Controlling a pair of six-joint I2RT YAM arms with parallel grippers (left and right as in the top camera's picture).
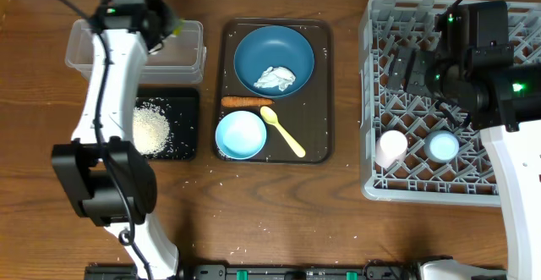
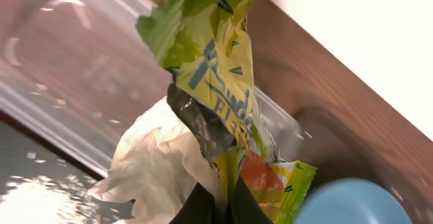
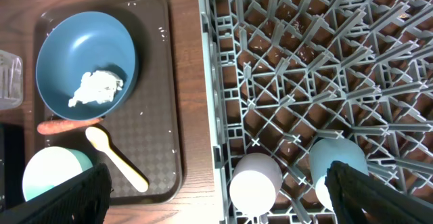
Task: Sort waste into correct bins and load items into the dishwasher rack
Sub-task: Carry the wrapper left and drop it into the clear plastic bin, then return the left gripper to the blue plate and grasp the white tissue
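My left gripper (image 1: pixel 162 28) is shut on the yellow-green wrapper (image 2: pixel 213 68) and holds it over the clear tub (image 1: pixel 93 45). A crumpled tissue (image 2: pixel 159 163) lies against its left finger; I cannot tell if it is held. The black tray (image 1: pixel 188 102) holds rice (image 1: pixel 152 129). The dark blue plate (image 1: pixel 273 47) holds a tissue (image 1: pixel 276 79). The carrot stick (image 1: pixel 247 101), yellow spoon (image 1: pixel 283 130) and light blue bowl (image 1: pixel 241 134) lie beside it. My right gripper (image 3: pixel 220 183) is open and empty above the grey rack (image 1: pixel 397 26), behind the pink-white cup (image 1: pixel 391 147) and light blue cup (image 1: pixel 442 146).
The plate, bowl, spoon and carrot stick rest on a dark brown serving tray (image 1: pixel 317 85) between the bins and the rack. A few rice grains are scattered on it. Bare wood table (image 1: pixel 279 212) lies in front.
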